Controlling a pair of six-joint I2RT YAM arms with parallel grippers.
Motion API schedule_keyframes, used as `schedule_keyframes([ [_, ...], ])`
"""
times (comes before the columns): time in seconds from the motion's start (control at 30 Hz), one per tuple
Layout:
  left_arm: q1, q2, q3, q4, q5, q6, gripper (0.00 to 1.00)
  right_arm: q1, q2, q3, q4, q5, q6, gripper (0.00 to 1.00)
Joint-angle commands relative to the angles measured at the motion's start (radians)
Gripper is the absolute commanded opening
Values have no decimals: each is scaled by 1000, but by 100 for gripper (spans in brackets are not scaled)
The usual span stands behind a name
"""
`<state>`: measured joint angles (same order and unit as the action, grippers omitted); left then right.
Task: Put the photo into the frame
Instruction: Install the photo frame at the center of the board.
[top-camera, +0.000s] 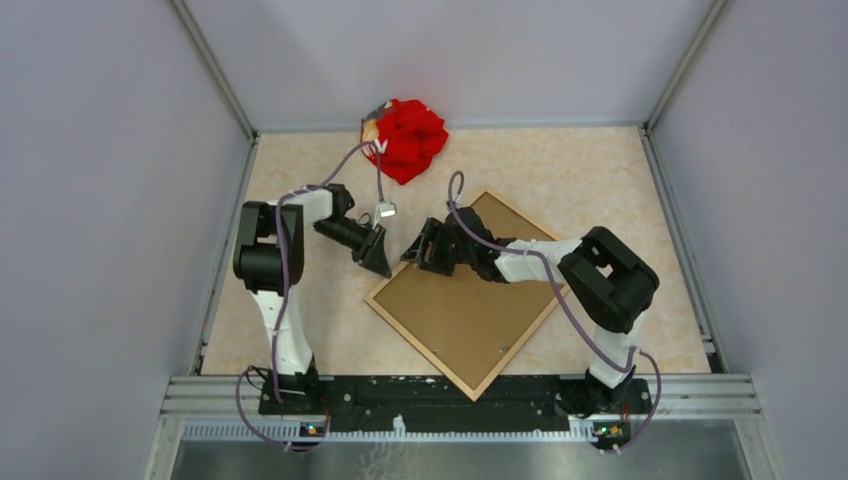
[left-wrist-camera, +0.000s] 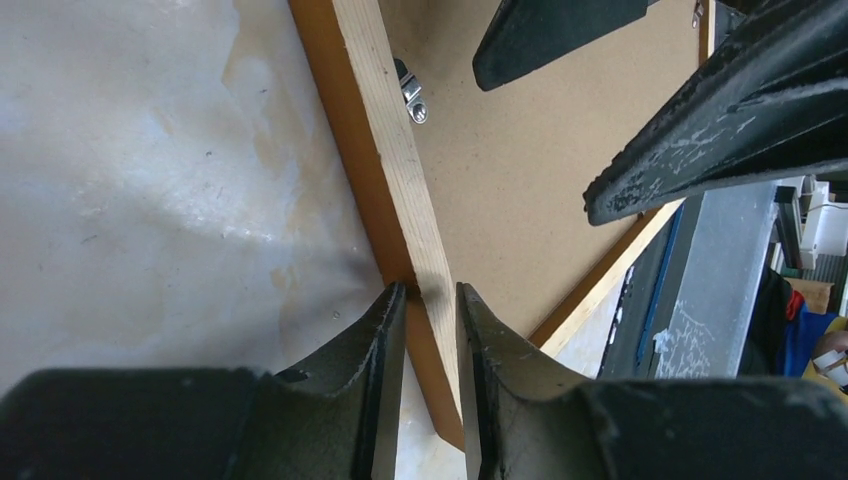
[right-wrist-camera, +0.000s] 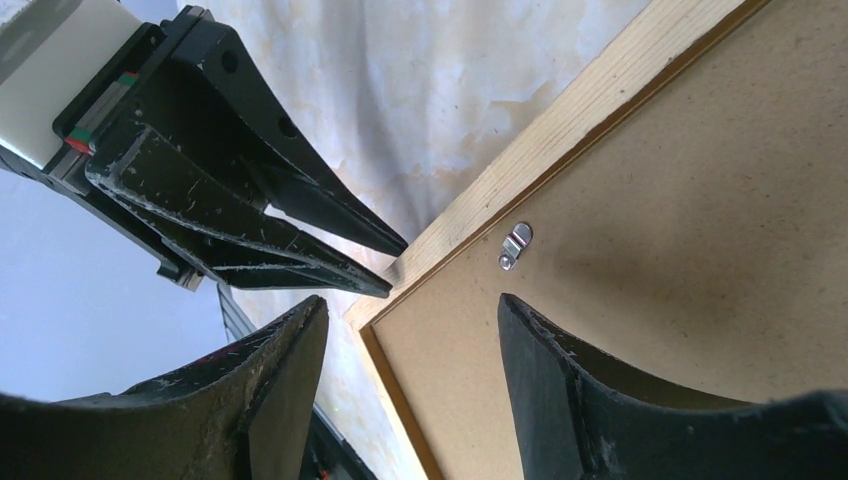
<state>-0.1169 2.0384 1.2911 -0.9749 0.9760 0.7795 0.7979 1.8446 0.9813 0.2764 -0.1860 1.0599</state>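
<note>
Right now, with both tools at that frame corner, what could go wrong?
The left tool seems to pinch just the rail of the thin brown wooden picture frame near a corner; lifting there could make it slip or twist.
The open right tool hangs close by over the plain brown backing board, so the two could collide.
A small silver metal clip sits by the rail; forcing the board might bend it.

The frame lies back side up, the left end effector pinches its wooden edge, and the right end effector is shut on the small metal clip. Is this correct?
Not quite: the right end effector is open, its jaws clear of the small metal clip on the frame, as the right wrist view shows. The rest holds.
</note>
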Motion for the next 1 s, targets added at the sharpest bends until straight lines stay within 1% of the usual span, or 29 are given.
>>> schedule_keyframes([
  [0.0, -6, 10, -16, 41, 26, 0, 31, 16, 33, 7, 41, 1, 6, 63],
  [0.97, -6, -4, -32, 63, -4, 0, 26, 17, 113, 72, 29, 15, -2, 63],
])
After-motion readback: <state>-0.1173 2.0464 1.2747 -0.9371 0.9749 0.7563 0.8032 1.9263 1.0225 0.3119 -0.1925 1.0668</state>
